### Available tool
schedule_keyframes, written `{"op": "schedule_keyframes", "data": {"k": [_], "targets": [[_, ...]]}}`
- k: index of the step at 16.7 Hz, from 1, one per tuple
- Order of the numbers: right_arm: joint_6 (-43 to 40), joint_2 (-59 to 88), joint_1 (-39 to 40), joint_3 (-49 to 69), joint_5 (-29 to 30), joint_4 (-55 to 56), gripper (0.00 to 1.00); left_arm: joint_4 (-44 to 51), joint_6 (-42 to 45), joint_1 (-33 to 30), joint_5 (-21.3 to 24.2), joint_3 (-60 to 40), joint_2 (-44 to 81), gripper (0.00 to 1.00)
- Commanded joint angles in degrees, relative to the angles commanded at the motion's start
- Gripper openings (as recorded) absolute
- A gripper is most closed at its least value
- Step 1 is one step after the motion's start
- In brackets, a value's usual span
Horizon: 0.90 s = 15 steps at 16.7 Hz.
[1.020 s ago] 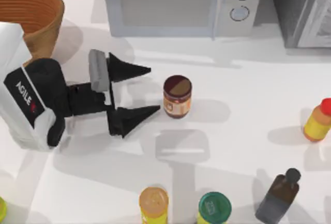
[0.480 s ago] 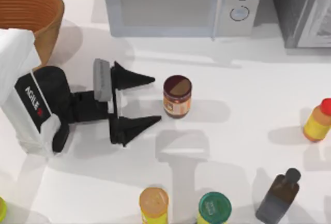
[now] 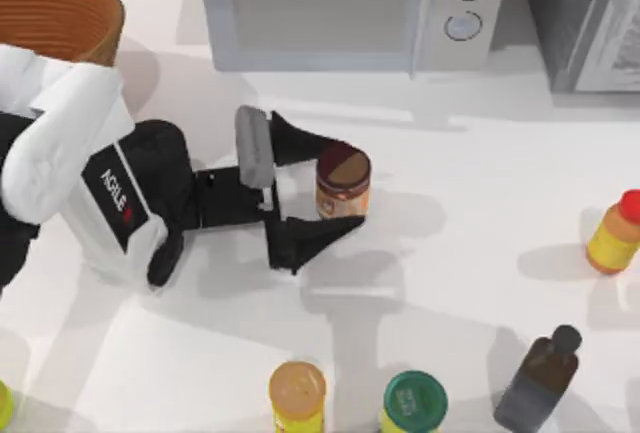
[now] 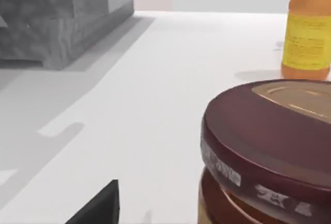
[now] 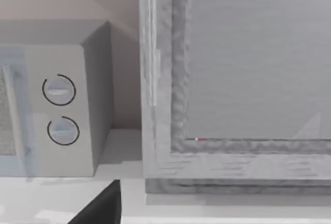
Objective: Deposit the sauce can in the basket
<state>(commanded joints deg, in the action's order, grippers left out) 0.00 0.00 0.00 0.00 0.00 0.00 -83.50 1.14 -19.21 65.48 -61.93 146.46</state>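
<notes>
Black left gripper point(image 3: 335, 185) sits low over the table point(image 3: 450, 283) with fingers spread wide, one finger on each side of the sauce can point(image 3: 343, 185); whether the tips touch it I cannot tell, and nothing is clamped. Sauce can stands upright near table centre, dark brown top up, and fills the near part of the left wrist view point(image 4: 269, 151). White left arm point(image 3: 70, 168) stretches in from the table's left side. Wicker basket point(image 3: 60, 15) stands at the far left corner behind that arm, well apart from the can. Grey microwave point(image 3: 345, 8) stands along the back edge well behind the can. Orange bottle with red cap point(image 3: 615, 233) stands at the right edge, also seen past the can in the wrist view point(image 4: 307, 30). Dark bottle point(image 3: 535, 383) lies tilted at front right. Yellow can with tan lid point(image 3: 297, 393) and yellow can with green lid point(image 3: 414, 403) stand side by side at the front, well clear of the gripper. Right wrist view faces the microwave point(image 5: 57, 110) and a grey cabinet point(image 5: 238, 79), with one dark finger point(image 5: 101, 208) of the right gripper at the edge; its opening I cannot tell.
</notes>
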Motion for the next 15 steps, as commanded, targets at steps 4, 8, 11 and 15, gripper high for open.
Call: {"op": "schedule_keyframes", "data": {"k": [4,8,11,15], "targets": [[0.0,0.0,0.0,0.0,0.0,0.0,1.0,1.3,-0.1,-2.5,-2.5,-2.0,0.6,1.0],[0.0,0.0,0.0,0.0,0.0,0.0,1.0,1.3,-0.1,-2.5,-2.5,-2.0,0.6,0.85],[0.0,0.0,0.0,0.0,0.0,0.0,1.0,1.3,-0.1,-2.5,-2.5,-2.0,0.6,0.62],[0.0,0.0,0.0,0.0,0.0,0.0,1.0,1.3,-0.1,-2.5,-2.5,-2.0,0.6,0.32]]}}
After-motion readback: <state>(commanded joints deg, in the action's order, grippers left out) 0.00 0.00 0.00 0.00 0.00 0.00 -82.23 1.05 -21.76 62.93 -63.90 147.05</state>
